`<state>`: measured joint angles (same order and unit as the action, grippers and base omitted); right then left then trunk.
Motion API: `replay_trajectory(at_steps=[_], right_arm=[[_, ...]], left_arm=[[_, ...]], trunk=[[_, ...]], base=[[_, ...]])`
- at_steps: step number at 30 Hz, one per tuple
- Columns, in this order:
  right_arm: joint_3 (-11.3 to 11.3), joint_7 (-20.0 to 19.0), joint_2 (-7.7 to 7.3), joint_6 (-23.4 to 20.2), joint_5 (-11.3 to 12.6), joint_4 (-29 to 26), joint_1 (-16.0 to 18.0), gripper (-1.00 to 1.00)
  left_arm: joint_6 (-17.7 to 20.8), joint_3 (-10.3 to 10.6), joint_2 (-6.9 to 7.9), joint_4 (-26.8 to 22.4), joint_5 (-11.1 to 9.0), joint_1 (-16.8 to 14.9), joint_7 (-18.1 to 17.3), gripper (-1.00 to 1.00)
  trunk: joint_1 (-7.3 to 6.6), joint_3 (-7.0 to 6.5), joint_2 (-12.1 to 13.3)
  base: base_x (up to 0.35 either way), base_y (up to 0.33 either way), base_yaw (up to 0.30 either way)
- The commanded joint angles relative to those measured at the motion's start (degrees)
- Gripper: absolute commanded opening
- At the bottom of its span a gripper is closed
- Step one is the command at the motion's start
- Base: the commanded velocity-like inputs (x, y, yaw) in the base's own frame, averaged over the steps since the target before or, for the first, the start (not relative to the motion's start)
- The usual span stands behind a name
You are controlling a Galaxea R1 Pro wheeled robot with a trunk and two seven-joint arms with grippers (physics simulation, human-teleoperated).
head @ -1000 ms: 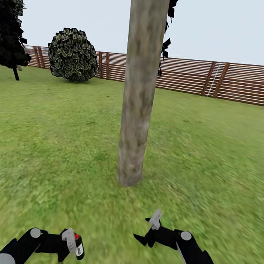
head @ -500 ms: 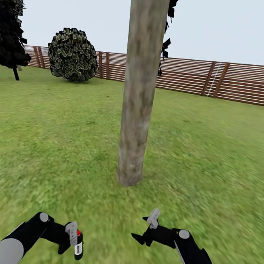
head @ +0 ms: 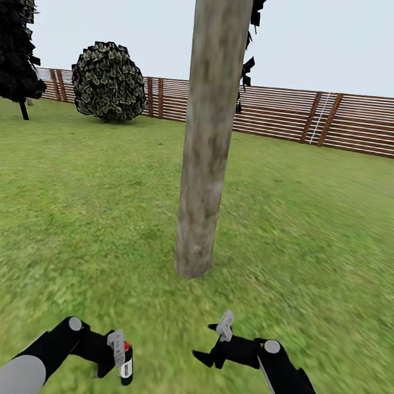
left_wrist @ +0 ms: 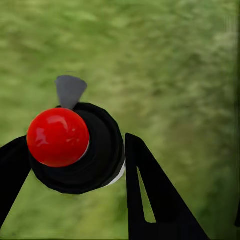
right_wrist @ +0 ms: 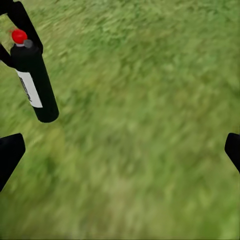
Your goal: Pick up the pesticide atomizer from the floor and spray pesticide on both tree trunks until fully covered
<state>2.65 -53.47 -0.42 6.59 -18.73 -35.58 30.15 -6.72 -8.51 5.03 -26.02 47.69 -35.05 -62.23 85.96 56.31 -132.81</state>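
I am holding the pesticide atomizer [head: 125,362] in the left gripper [head: 118,358] — its two fingers are closing around the black bottle just under the red cap, and in the left wrist view the red cap [left_wrist: 58,137] is sitting between the dark fingers [left_wrist: 160,200]. So the picking up is done, I judge. The bottle is hanging with its white label downward and it is clear of the grass.

The right gripper [head: 218,343] is carrying nothing; its jaws are standing wide apart, and from its own camera I am seeing the atomizer [right_wrist: 34,80] to one side, above the lawn [right_wrist: 140,125].

The tree trunk [head: 209,131] is standing ahead of both grippers, a little nearer to the right one, and well apart from the atomizer. I am not seeing any spray or wet mark on the bark, so the covering of this trunk is — as far as I can judge — not yet begun. A second thick trunk I cannot make out here. Far ahead, the wooden fence [head: 350,122] and a round bush [head: 109,81] are closing the garden.
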Motion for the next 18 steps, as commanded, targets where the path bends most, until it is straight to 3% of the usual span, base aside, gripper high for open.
replay_trajectory(at_steps=[1, 3, 4, 11, 12, 18], right_arm=[[0.3, 0.0, 0.03, 0.0, 0.0, -0.1, 0.0, 1.0], [1.0, 0.2, 0.16, 0.0, 0.1, -0.3, 0.0, 1.0], [3.8, 0.2, 0.26, 0.0, 0.1, -0.3, 0.0, 1.0], [3.8, 0.2, 1.39, 0.0, 0.1, -0.3, 0.0, 1.0], [3.8, 0.1, 1.44, 0.0, 0.1, -0.3, 0.0, -1.0], [3.8, 0.1, 1.47, 0.0, 0.1, -0.3, 0.0, -1.0]], left_arm=[[0.0, 0.1, -0.33, 0.0, 0.1, 0.0, 0.0, -1.0], [0.4, 0.7, -0.99, 0.0, 0.0, -0.1, 0.1, -1.0], [0.4, 3.1, -2.48, 0.0, 0.0, -0.1, 0.1, -1.0], [0.3, 3.2, -2.49, 0.0, 0.0, -0.1, 0.1, -1.0], [0.3, 3.2, -2.44, 0.0, 0.0, -0.1, 0.1, -1.0], [0.3, 3.2, -2.5, 0.0, 0.0, -0.1, 0.1, -1.0]], trunk=[[0.0, 0.0, 0.0], [0.0, 0.0, 0.0], [0.0, 0.0, 0.0], [0.0, 0.0, 0.0], [0.0, 0.0, 0.0], [0.0, 0.0, 0.0]], base=[[0.0, 0.0, 0.0], [0.0, 0.0, 0.0], [0.0, 0.0, 0.0], [0.0, 0.0, 0.0], [0.0, 0.0, 0.0], [0.0, 0.0, 0.0]])
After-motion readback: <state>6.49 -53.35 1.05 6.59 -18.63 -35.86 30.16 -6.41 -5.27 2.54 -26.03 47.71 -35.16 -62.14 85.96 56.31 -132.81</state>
